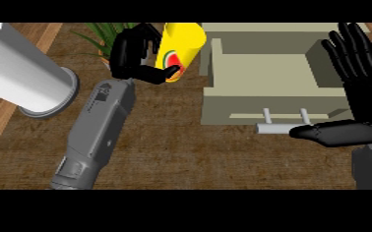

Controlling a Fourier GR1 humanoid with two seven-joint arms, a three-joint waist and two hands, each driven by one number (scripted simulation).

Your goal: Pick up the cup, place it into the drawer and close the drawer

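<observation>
Probably the main risk is that the cup (pixel 181 46) hits the drawer (pixel 272 71) wall, since it is just beside the drawer's left side, still outside. The left hand (pixel 134 54) reaches forward with fingers and thumb curled around the yellow cup. The right hand (pixel 349 86) rests open, fingers up, near the handle (pixel 280 127).

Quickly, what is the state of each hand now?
Left hand: shut on the yellow cup.
Right hand: open, holding nothing, beside the open drawer.
</observation>
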